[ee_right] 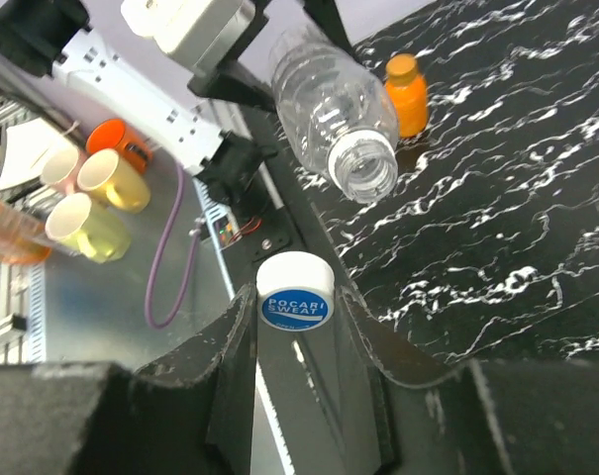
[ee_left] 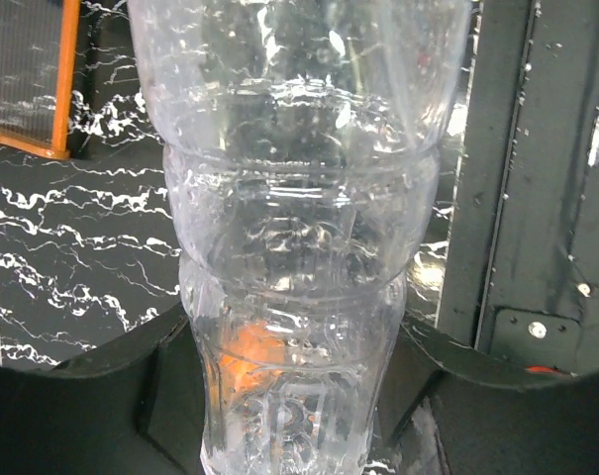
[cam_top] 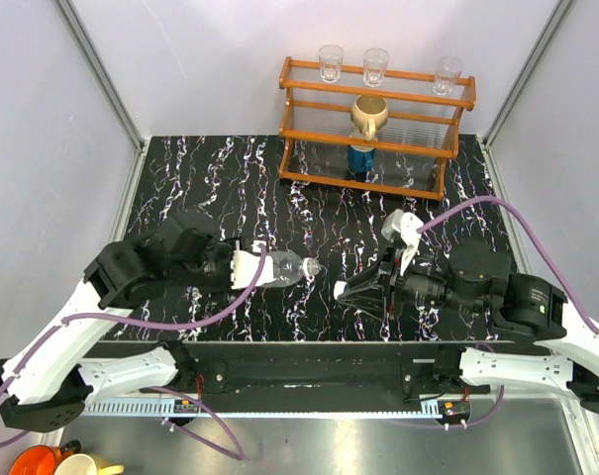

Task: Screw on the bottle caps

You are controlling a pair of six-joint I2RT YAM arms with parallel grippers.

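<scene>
My left gripper [cam_top: 246,268] is shut on the base of the clear ribbed bottle [cam_top: 284,269], holding it level above the table with its open mouth [ee_right: 365,168] facing right. In the left wrist view the bottle [ee_left: 299,198] fills the frame between the black fingers [ee_left: 150,386]. My right gripper [cam_top: 345,290] is shut on the white cap with a blue label [ee_right: 294,295], held a short way right of the bottle's mouth and slightly nearer. The short orange bottle [ee_right: 405,94] stands on the table beyond the clear one, with an orange cap [ee_right: 403,67] on it.
A wooden rack [cam_top: 376,134] at the back holds three drinking glasses [cam_top: 375,65], a tan mug [cam_top: 369,115] and a blue can [cam_top: 359,158]. Several mugs [ee_right: 96,188] sit off the table's near-left edge. White walls close the table's left, back and right sides.
</scene>
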